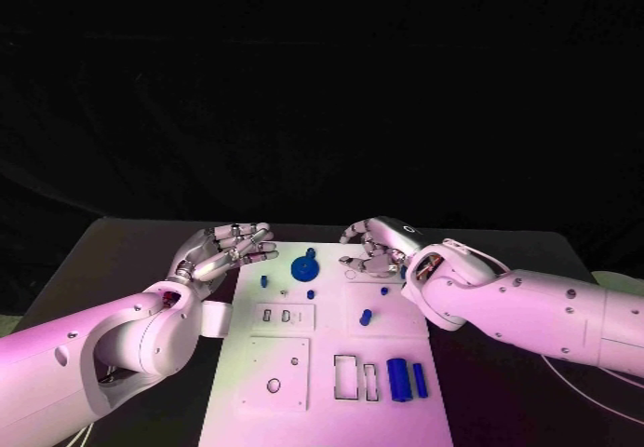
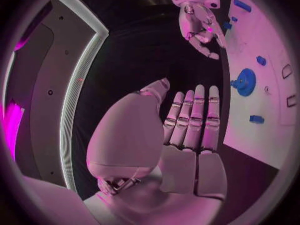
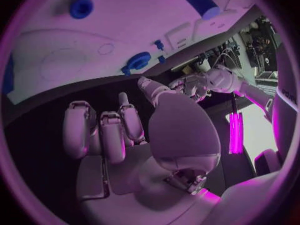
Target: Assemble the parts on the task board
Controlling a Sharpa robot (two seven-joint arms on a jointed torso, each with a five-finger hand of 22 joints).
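Note:
The white task board (image 1: 336, 410) lies in the middle of the table. A blue disc part (image 1: 304, 268) stands near its far edge, with small blue pieces (image 1: 365, 317) around it. Two blue cylinders (image 1: 408, 379) lie side by side near the board's right edge. My left hand (image 1: 225, 251) hovers at the board's far left corner, fingers stretched out and holding nothing. My right hand (image 1: 373, 247) hangs over the far right of the board with its fingers half bent, and it holds nothing either. The left wrist view shows the left hand (image 2: 187, 130), the disc (image 2: 245, 81) and the right hand (image 2: 199, 22).
The board has rectangular slots (image 1: 285, 317), a pair of framed recesses (image 1: 355, 377) and a round hole (image 1: 274, 385) in a square plate. Black table (image 1: 121, 251) runs round the board. In the right wrist view the right hand (image 3: 125, 135) faces the disc (image 3: 137, 62).

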